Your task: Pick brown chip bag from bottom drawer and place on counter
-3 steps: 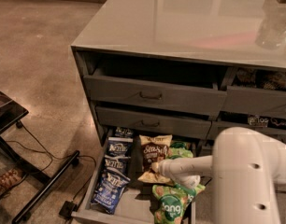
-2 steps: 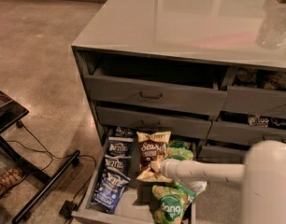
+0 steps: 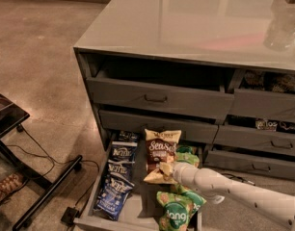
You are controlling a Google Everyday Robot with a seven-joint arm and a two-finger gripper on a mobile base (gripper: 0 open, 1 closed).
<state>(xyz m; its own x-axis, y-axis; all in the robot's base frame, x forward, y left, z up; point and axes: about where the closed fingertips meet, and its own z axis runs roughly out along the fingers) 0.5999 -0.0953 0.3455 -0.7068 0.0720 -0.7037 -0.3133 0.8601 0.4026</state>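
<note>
The brown chip bag (image 3: 161,149), with white "Sea Salt" lettering, stands tilted upright in the open bottom drawer (image 3: 136,209), its top leaning against the drawer front above. My gripper (image 3: 167,169) reaches in from the lower right on a white arm and is shut on the bag's lower cream band, which is bent up. The counter (image 3: 186,23) is the glossy grey top above.
Dark blue Kettle bags (image 3: 119,170) lie on the drawer's left side. Green dang bags (image 3: 176,210) lie under my arm. Grey drawers (image 3: 157,98) sit above. A black stand (image 3: 7,117) and cables (image 3: 46,159) are on the floor at left. A clear object (image 3: 282,30) sits on the counter's right.
The arm's bulky body has pulled out of view to the right. The brown bag has tipped up and risen slightly in the gripper.
</note>
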